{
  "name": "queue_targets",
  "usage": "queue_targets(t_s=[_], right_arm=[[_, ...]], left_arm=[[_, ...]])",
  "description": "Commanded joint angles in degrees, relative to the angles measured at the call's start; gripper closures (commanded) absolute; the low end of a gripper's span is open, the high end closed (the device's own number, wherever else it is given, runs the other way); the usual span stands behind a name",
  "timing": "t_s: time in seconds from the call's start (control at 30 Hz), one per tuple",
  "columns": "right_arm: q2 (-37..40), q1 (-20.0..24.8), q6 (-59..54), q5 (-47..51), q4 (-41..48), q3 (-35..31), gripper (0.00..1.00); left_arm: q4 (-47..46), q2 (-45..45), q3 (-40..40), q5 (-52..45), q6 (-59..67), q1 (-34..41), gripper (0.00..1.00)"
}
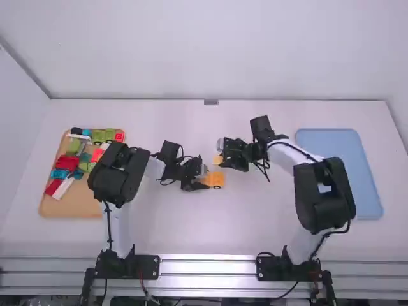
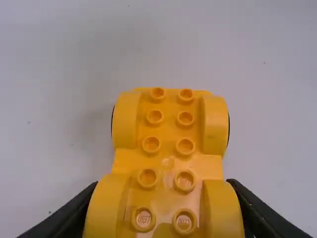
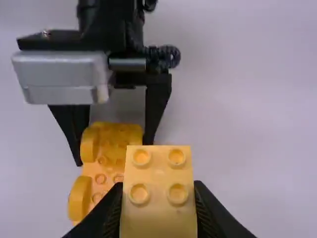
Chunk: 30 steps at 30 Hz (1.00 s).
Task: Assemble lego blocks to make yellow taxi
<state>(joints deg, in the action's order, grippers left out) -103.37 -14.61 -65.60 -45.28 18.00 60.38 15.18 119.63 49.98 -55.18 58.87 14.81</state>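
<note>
In the high view, the left gripper (image 1: 201, 181) is shut on the yellow wheeled base (image 1: 217, 179) near the table's middle. The left wrist view has this base (image 2: 167, 124), studs up, its near wheel arches between the fingers of the left gripper (image 2: 164, 208). Just beyond the base in the high view is the right gripper (image 1: 222, 157), holding a small yellow block (image 1: 217, 160). The right wrist view has the studded block (image 3: 159, 173) pinched in the right gripper (image 3: 158, 210), overlapping part of the base (image 3: 101, 178). Whether block and base touch, I cannot tell.
On the left, a wooden tray (image 1: 70, 208) holds several red, green, blue and white pieces, with the left arm beside its right edge. A blue tray (image 1: 341, 172) lies on the right, partly behind the right arm.
</note>
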Motion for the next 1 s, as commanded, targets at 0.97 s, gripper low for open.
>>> queue_targets(t_s=[0.97], right_arm=[[-4.98,-0.87,7.28,-5.42,-19.12,-13.2,1.0]], left_arm=[[-1.16,0.28,0.22,-2.36,-1.01,-0.13,0.48]])
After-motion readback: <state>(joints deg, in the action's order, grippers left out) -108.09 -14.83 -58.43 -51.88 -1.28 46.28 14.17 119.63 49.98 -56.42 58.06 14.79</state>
